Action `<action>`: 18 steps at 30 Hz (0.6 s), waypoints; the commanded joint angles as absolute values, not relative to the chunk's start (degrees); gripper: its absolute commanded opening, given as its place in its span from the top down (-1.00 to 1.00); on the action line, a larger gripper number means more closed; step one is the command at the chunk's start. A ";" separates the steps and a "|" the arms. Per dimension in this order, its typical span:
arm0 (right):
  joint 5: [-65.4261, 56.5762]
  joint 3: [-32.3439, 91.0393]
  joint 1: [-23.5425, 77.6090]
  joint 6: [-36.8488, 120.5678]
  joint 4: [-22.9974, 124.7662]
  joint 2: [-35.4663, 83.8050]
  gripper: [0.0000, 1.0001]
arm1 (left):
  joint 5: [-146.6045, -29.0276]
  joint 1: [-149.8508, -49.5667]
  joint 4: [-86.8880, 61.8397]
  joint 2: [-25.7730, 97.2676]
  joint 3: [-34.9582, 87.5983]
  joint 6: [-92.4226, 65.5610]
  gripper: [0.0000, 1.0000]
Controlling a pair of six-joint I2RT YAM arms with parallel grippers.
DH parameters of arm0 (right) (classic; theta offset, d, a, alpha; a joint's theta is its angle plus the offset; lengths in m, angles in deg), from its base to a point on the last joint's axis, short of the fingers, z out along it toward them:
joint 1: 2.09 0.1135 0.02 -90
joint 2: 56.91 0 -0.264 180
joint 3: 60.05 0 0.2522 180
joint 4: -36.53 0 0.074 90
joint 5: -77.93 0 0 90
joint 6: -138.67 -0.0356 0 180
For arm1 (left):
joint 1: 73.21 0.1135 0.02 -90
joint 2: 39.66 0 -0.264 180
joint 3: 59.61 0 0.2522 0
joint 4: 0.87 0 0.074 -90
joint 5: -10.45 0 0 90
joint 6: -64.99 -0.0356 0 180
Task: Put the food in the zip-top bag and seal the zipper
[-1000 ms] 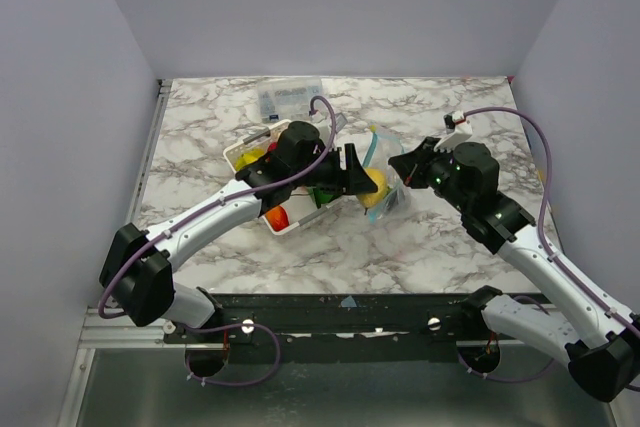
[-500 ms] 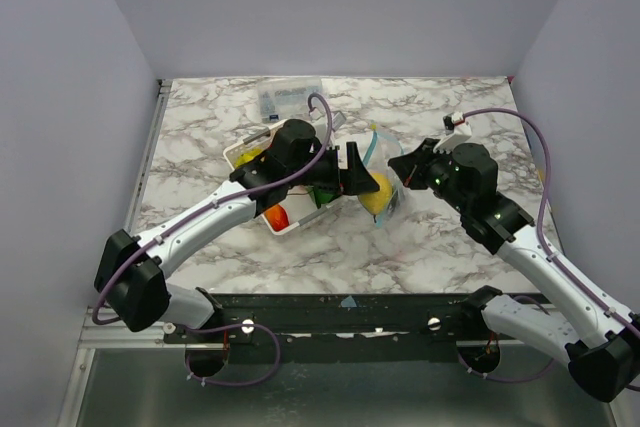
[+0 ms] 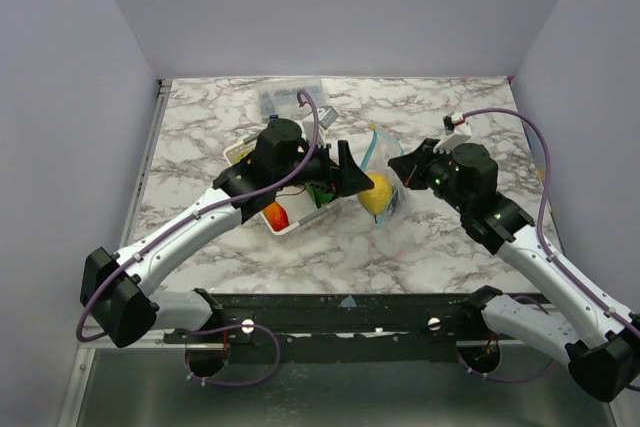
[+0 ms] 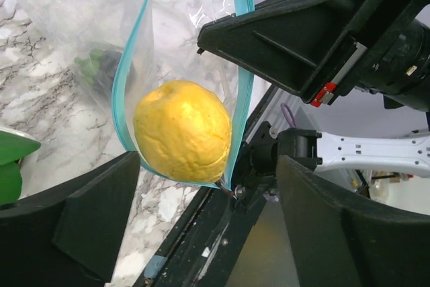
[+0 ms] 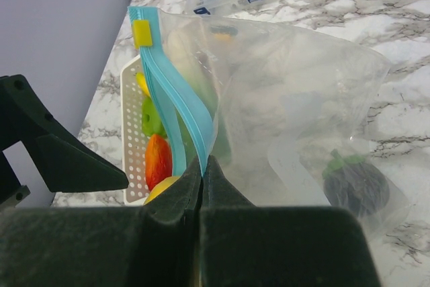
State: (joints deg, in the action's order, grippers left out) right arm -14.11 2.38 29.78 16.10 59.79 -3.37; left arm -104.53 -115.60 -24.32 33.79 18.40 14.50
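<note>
The zip-top bag point(image 3: 385, 175) stands open at mid-table. My right gripper point(image 3: 399, 169) is shut on its blue zipper strip point(image 5: 201, 142), holding the mouth up. The yellow lemon point(image 4: 183, 131) sits in the mouth, ringed by the strip, and shows in the top view point(image 3: 375, 194). My left gripper point(image 3: 349, 177) is open and empty just left of the lemon, its fingers point(image 4: 80, 223) spread apart from it. A dark purple piece point(image 5: 356, 183) lies deep in the bag. Red-orange point(image 5: 158, 159) and green point(image 5: 152, 119) pieces lie in the tray.
The white perforated tray point(image 3: 283, 225) sits left of the bag, under my left arm. A rigid clear box with blue labels point(image 3: 290, 97) lies at the back. Purple walls close in the table on three sides.
My left gripper has drawn back to the left, away from the lemon. The lemon stays in the bag's mouth. The right gripper has held still on the strip.
</note>
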 commanded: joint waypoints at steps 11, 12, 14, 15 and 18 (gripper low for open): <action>-12.51 2.87 30.14 14.90 58.27 -3.74 0.99 | -104.89 -116.77 -16.97 35.70 11.68 20.19 0.29; -11.04 2.52 30.11 14.78 57.75 -3.69 0.99 | -105.24 -117.03 -16.33 36.26 11.91 20.56 0.29; -10.66 2.05 30.14 14.39 57.13 -3.65 0.99 | -106.50 -117.37 -15.74 37.78 13.01 21.92 0.29; -10.58 2.05 30.15 14.38 57.10 -3.44 0.99 | -107.05 -117.40 -16.06 38.53 14.05 22.12 0.29; -10.50 2.18 30.15 14.38 57.38 -3.08 0.99 | -106.54 -117.59 -17.86 39.59 16.16 21.14 0.21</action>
